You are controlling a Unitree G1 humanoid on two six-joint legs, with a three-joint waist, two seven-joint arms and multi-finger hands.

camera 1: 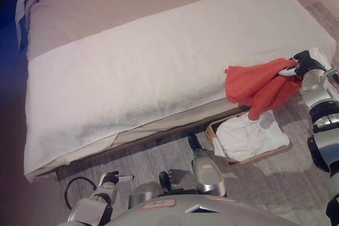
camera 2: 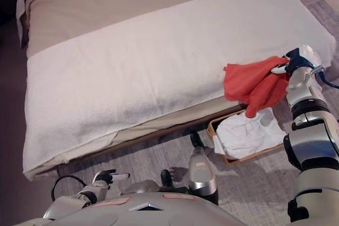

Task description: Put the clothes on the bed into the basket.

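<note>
Left hand [camera 1: 108,179] idle — right hand [camera 1: 302,67] clutches red garment [camera 1: 259,86] above basket [camera 1: 214,130]

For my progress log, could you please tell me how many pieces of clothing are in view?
2. An orange garment hangs from the right hand at the bed's edge, above the basket; a white garment lies inside it. Others may be hidden underneath.

The bed [camera 1: 79,30] wears a matt beige sheet under a nubbly white terry blanket [camera 1: 159,72] reaching its near edge. Soft matt orange cloth [camera 1: 259,86] hangs at the near right corner, above a pale woven basket [camera 1: 212,130] holding crumpled white cloth [camera 1: 246,136]. The floor [camera 1: 159,157] looks like grey wood-grain boards.
</note>
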